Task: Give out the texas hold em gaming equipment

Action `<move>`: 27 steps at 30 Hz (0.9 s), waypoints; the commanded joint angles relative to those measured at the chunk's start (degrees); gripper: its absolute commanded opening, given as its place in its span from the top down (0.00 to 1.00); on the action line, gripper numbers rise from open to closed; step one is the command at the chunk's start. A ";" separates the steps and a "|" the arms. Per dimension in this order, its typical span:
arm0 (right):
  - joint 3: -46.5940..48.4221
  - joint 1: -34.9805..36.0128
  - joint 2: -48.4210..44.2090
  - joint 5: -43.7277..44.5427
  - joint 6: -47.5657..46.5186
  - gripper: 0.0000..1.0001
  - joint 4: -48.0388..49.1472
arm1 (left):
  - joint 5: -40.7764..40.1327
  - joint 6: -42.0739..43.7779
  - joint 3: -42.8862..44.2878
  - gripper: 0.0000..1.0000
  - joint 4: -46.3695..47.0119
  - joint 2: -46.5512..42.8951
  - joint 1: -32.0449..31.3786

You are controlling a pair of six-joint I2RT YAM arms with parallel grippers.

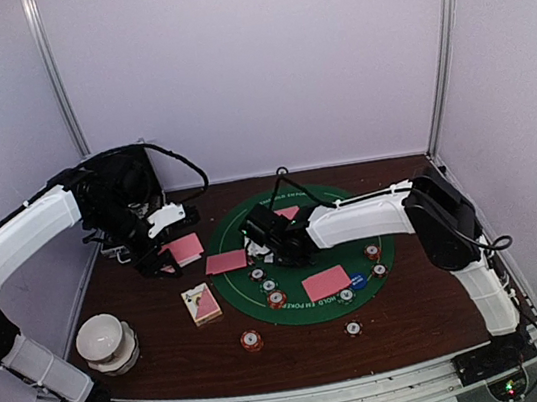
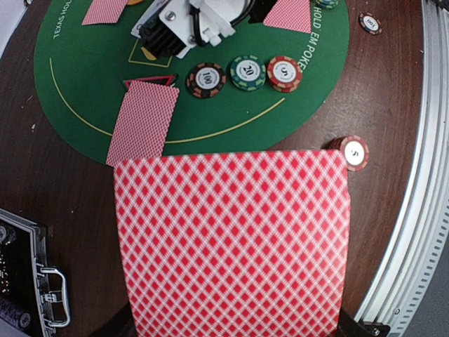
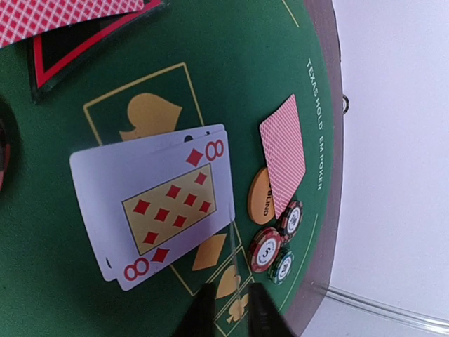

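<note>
A: Top view: even, diffuse overhead light. Shadows faint. White walls (image 1: 248,62) bright; whole frame slightly soft.
B: Left wrist: pink-backed card (image 2: 231,246) near the lens, mildly blurred. Right wrist: wall (image 3: 393,140) at right blown out.

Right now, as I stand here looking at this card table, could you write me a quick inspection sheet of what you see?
Surface: brown table with a round green poker mat in the middle.
Job's things: pink-backed cards on the mat and at its edge; striped chips on the mat, two more on bare wood; blue disc; orange disc partly under a card; eight of diamonds face up.
Clutter: white bowl, black case, card box.
Pincers: left pincer holding one raised card; right pincer over the mat by the eight, grip unclear.
Cables: black cables loop along both arms.
Surroundings: white walls, metal frame posts.
</note>
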 commanded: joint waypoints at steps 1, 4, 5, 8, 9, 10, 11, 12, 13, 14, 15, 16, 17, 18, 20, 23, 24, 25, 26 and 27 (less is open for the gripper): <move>-1.12 0.91 -0.28 1.06 -0.41 0.56 1.36 | 0.40 -0.08 -0.03 1.00 1.34 -0.87 0.42; -2.33 1.05 -1.48 0.50 0.43 0.42 1.24 | 0.43 -0.08 -0.21 1.00 1.31 -1.09 0.42; -2.81 1.09 -1.95 0.53 0.71 0.36 1.27 | 0.49 -0.08 -0.25 1.00 1.35 -1.13 0.42; -3.52 1.09 -3.67 1.23 1.97 0.28 1.42 | 0.65 -0.08 -0.13 1.00 1.35 -1.13 0.42; -3.82 1.09 -4.54 1.41 2.47 0.26 1.90 | 0.71 -0.15 -0.04 1.00 1.30 -1.13 0.40; -4.16 1.09 -5.57 1.68 3.08 0.23 2.61 | 0.69 -0.16 0.05 1.00 1.34 -1.12 0.41; -4.53 1.09 -6.86 2.08 3.73 0.19 3.18 | 0.79 -0.17 0.09 1.00 1.30 -1.12 0.42; -4.65 1.09 -7.92 2.51 4.46 0.15 3.70 | 0.90 -0.22 0.09 1.00 1.31 -1.19 0.42; -4.72 1.05 -9.09 2.70 5.40 0.10 3.83 | 0.92 -0.18 0.10 1.00 1.35 -1.15 0.41; -4.69 1.08 -10.14 2.68 6.30 0.07 3.85 | 0.94 -0.17 0.10 1.00 1.36 -1.27 0.42; -4.61 1.02 -11.16 2.87 7.57 0.03 3.88 | 0.91 -0.18 0.07 1.00 1.31 -1.24 0.42; -4.40 1.07 -12.19 3.18 8.95 0.01 3.78 | 0.97 -0.17 0.09 1.00 1.23 -1.22 0.42; -4.15 0.89 -13.06 3.48 10.59 0.00 3.79 | 0.98 -0.21 0.10 1.00 1.19 -1.35 0.42; -3.70 0.79 -14.02 3.85 12.84 0.00 3.34 | 1.04 -0.17 0.10 1.00 1.17 -1.36 0.42; -1.61 0.39 -15.61 4.06 18.59 0.01 0.80 | 1.05 -0.17 0.18 1.00 1.13 -1.32 0.42; 2.44 -1.52 -18.36 -2.79 31.23 0.00 -6.28 | 1.06 -0.22 0.34 1.00 1.16 -1.43 0.42; 3.31 -2.54 -19.46 -6.39 35.62 0.00 -8.16 | 0.99 -0.17 0.36 1.00 1.17 -1.45 0.42; 3.53 -3.53 -20.58 -13.35 39.98 0.00 -9.33 | 0.93 -0.17 0.36 1.00 1.18 -1.47 0.40; 3.26 -4.59 -21.68 -19.03 43.36 0.00 -9.50 | 0.92 -0.16 0.36 1.00 1.18 -1.48 0.41; 2.23 -5.37 -22.71 -24.17 46.72 0.01 -9.17 | 0.80 -0.15 0.36 1.00 1.20 -1.53 0.37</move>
